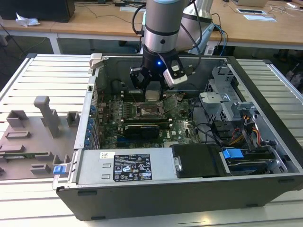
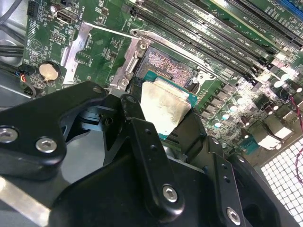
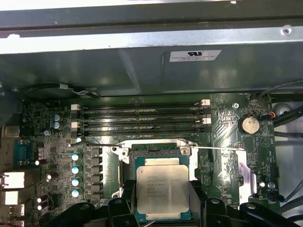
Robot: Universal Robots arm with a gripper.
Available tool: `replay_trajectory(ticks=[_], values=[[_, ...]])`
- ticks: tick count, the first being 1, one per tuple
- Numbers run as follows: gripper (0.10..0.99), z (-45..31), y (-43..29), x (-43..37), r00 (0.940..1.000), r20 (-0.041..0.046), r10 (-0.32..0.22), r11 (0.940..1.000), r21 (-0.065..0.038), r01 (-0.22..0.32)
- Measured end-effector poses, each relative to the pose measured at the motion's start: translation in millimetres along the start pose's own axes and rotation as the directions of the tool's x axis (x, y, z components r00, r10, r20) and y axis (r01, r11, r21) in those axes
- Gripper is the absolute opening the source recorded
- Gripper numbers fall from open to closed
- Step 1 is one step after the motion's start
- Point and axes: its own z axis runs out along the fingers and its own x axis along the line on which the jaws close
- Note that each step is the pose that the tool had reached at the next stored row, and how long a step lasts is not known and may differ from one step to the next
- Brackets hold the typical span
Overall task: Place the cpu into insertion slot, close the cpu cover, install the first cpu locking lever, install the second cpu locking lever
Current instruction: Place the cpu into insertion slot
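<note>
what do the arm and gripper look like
Round silver-grey arm with black cables looped beside it. The gripper is black, with a lit blue light and a white box on its side. Its fingers are black linked bars with silver screws.

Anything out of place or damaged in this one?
Nothing looks broken or spilled. The gripper holds the chip over the socket; the chip's metal face looks blotchy in the second wrist view, possibly old paste or glare.

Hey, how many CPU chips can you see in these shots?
1: the cpu, held in the gripper just above the insertion slot. The gripper hides part of the motherboard, so another could be hidden.
</note>
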Motion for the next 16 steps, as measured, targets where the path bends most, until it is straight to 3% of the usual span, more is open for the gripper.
replay_trajectory(ticks=[6,10,16], values=[[0.541,0.7,-0.1,0.0,0.9964,0.0077,0.085,0.9964,0.001,-0.085],[0.541,1.3,-0.1,0.0,0.9956,0.0085,0.093,0.9956,0.001,-0.093],[0.541,1.8,-0.2,0.0,0.9879,0.0162,0.154,0.9879,0.015,-0.154]])
